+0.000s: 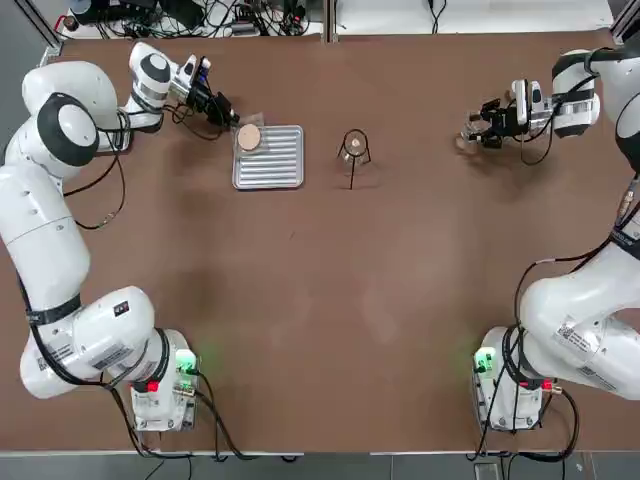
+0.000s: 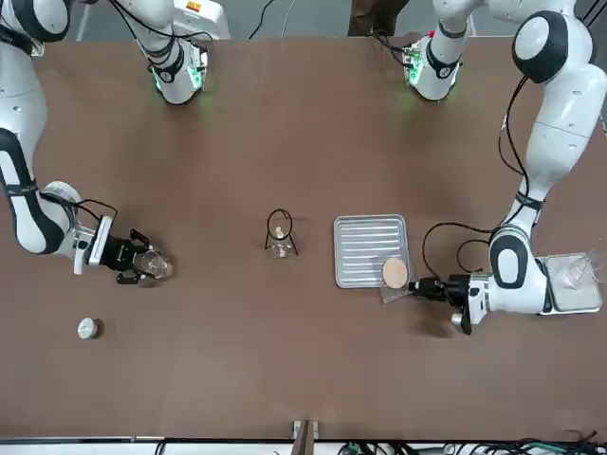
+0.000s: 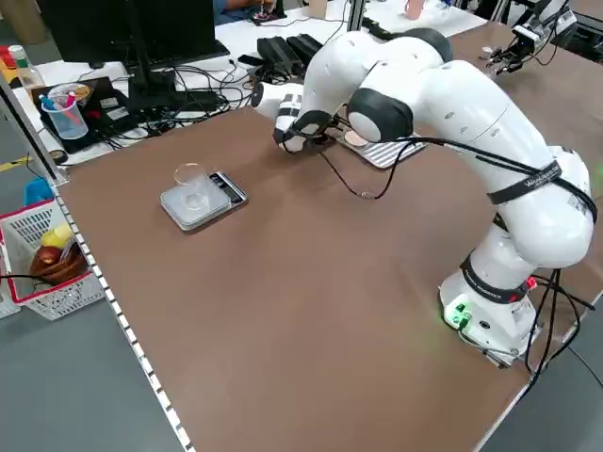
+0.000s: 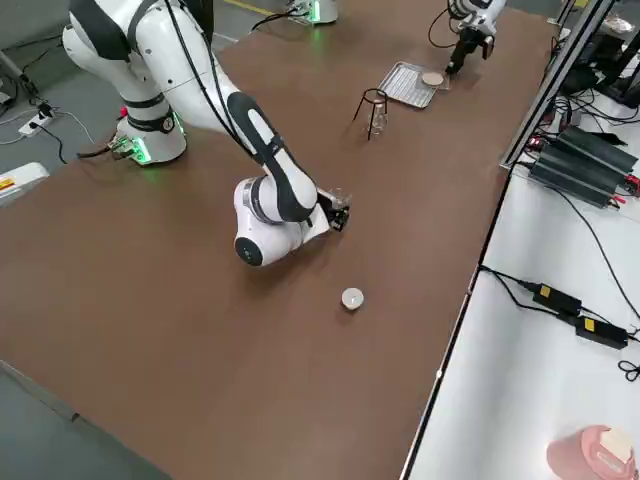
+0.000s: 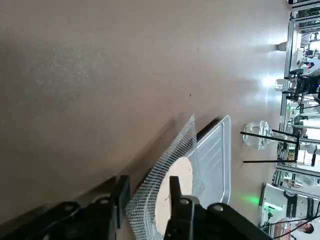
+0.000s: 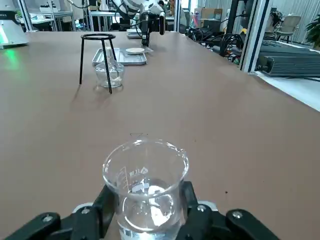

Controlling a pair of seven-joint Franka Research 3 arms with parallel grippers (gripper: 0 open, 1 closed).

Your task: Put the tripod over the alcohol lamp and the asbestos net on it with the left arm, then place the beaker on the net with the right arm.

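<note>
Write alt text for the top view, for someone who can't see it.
The left gripper closes on the net at the tray's corner. Mid-table, the tripod stands over the lamp. The right gripper holds the beaker at the upper right.

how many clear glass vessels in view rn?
3. The beaker sits between the right gripper's fingers; the alcohol lamp stands under the tripod mid-table; a clear cup rests on the grey scale. None obviously hidden.

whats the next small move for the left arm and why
Probably lift: the left pincer straddles the edge of the grey wire mesh square with the tan disc, which lies on the ribbed silver tray, while the black wire tripod already stands over the clear glass lamp.
</note>
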